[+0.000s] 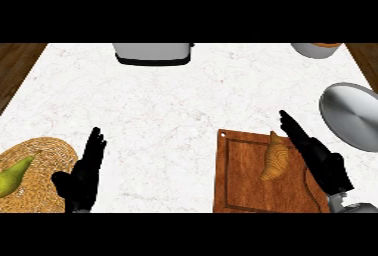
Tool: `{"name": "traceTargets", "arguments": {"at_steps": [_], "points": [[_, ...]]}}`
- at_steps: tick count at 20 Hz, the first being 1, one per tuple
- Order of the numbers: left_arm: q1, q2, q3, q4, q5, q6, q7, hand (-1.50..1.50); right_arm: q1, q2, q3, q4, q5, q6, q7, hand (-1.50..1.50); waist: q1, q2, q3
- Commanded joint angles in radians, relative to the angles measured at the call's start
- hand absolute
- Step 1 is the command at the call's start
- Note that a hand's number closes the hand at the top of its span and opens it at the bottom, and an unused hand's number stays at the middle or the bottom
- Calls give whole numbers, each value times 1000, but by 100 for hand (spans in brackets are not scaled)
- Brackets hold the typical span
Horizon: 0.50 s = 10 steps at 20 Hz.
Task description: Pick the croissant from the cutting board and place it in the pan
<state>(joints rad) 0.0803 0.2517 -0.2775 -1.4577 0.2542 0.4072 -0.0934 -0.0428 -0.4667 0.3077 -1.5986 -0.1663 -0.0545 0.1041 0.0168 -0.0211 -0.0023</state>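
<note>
White marbled counter [184, 100] carries a brown wooden cutting board [240, 190], on which the golden curved croissant [275, 159] lies. Just beside it, the right hand [317, 157] is held straight-fingered, seemingly for grasping. The round steel pan [353, 120] waits nearby. The left hand [83, 172] rests spread.

Golden croissant [274, 160] lengthwise on cutting board [240, 190], pan [354, 120] (grey) beside

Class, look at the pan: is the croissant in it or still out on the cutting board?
Out. The croissant lies on the cutting board, beside the open right hand; the pan shows only its bare grey inside.
</note>
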Motion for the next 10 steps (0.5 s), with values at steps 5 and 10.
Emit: {"name": "traceTargets", "arguments": {"at_steps": [5, 10], "points": [[-229, 158, 119, -77, -24, -53, 91, 0, -118, -79, -57, 148, -124, 310, -100, 150, -3, 26, 5], [-213, 168, 132, -42, 10, -106, 92, 0, -24, -138, -133, 107, 168, 8, -336, -150, -52, 12, 3]]}}
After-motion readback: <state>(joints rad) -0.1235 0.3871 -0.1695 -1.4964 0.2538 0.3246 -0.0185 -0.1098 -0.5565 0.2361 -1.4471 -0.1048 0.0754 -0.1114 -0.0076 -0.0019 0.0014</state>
